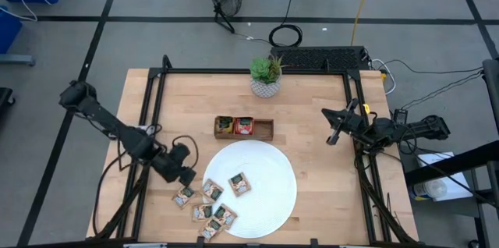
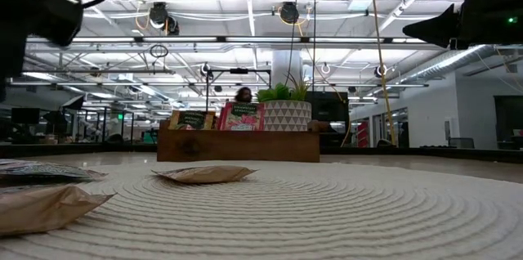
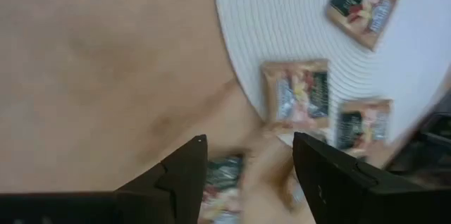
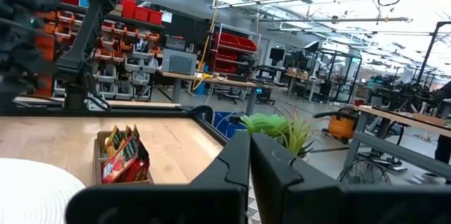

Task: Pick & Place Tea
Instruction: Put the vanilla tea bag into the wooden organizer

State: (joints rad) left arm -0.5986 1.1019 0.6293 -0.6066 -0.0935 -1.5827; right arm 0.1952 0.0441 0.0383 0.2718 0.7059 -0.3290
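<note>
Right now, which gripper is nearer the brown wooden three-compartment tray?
Left. The left gripper hovers by the plate's edge, diagonally below the brown wooden tray. The right gripper, shut, waits farther off.

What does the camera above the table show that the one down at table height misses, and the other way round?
Only the high view shows both whole arms, the left gripper over the loose tea sachets, and the right gripper waiting aside. Only the low view shows the ceiling lights beyond. Both show the white plate, wooden tray and potted plant.
</note>
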